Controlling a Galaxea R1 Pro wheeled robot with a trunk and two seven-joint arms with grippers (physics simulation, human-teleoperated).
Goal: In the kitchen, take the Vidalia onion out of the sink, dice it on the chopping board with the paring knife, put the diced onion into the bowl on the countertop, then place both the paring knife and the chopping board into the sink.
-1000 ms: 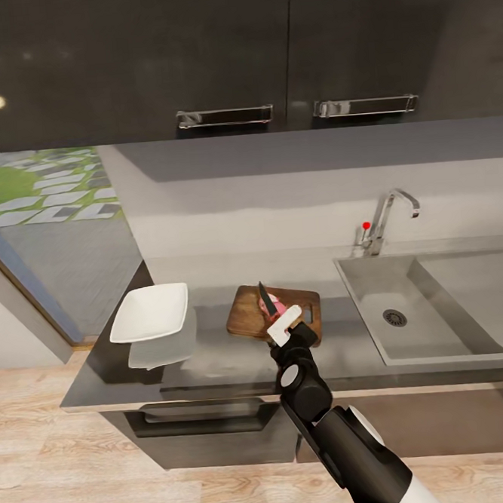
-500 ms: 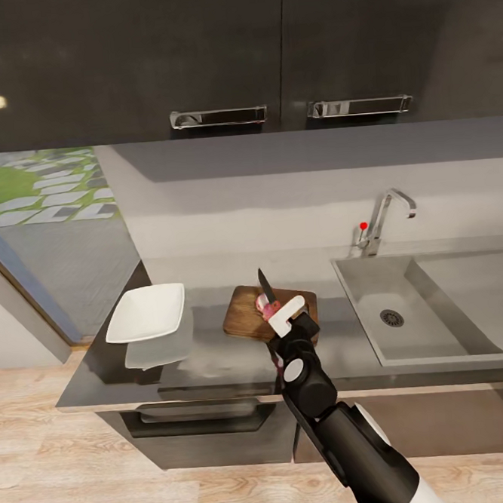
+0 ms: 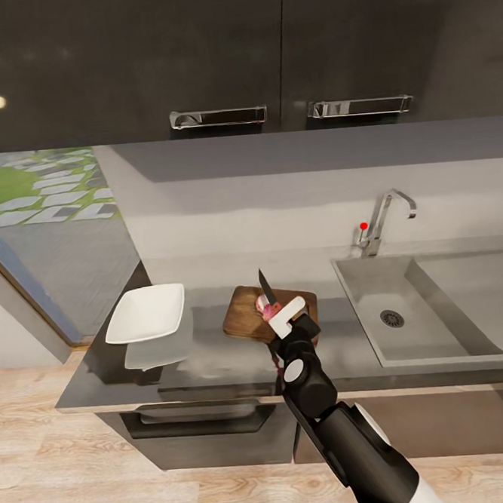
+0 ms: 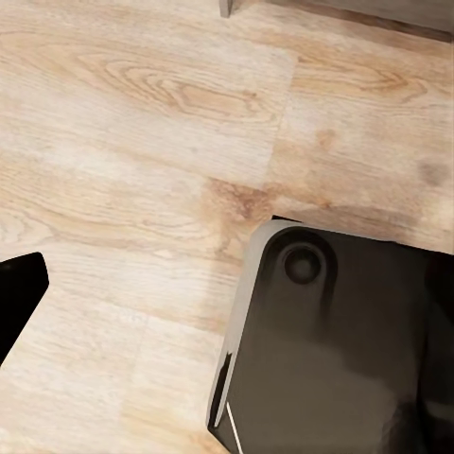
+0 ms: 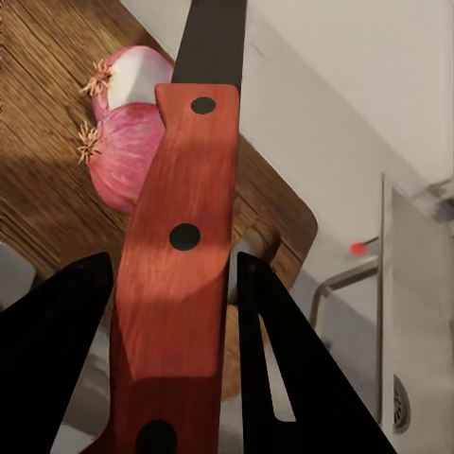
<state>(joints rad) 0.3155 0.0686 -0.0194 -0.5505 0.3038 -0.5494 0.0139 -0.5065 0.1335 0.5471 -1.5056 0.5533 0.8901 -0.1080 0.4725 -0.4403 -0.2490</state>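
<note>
The paring knife [image 3: 266,286] has a red handle [image 5: 180,274] that sits between the dark fingers [image 5: 61,364] of my right gripper [image 3: 285,315], which is shut on it. Its dark blade points up and away over the chopping board [image 3: 246,321]. On the board, just left of the knife, the Vidalia onion [image 3: 264,304] lies as two pinkish pieces [image 5: 128,156], one of them showing a white cut face. The white bowl [image 3: 147,313] rests on the countertop [image 3: 215,364] left of the board. The sink [image 3: 364,292] is to the right. One dark finger [image 4: 17,295] of my left gripper hangs over the floor.
The steel tap [image 3: 383,218] with its red dot stands behind the sink, whose drain [image 3: 391,317] is bare. Dark upper cabinets [image 3: 213,58] hang over the worktop. A dark part of the robot's base [image 4: 331,350] sits on the pale wood floor [image 4: 142,142]. A doorway opens at left.
The camera shifted slightly at first. The knife in my right gripper rose a little above the board, then held still over the last half second.
</note>
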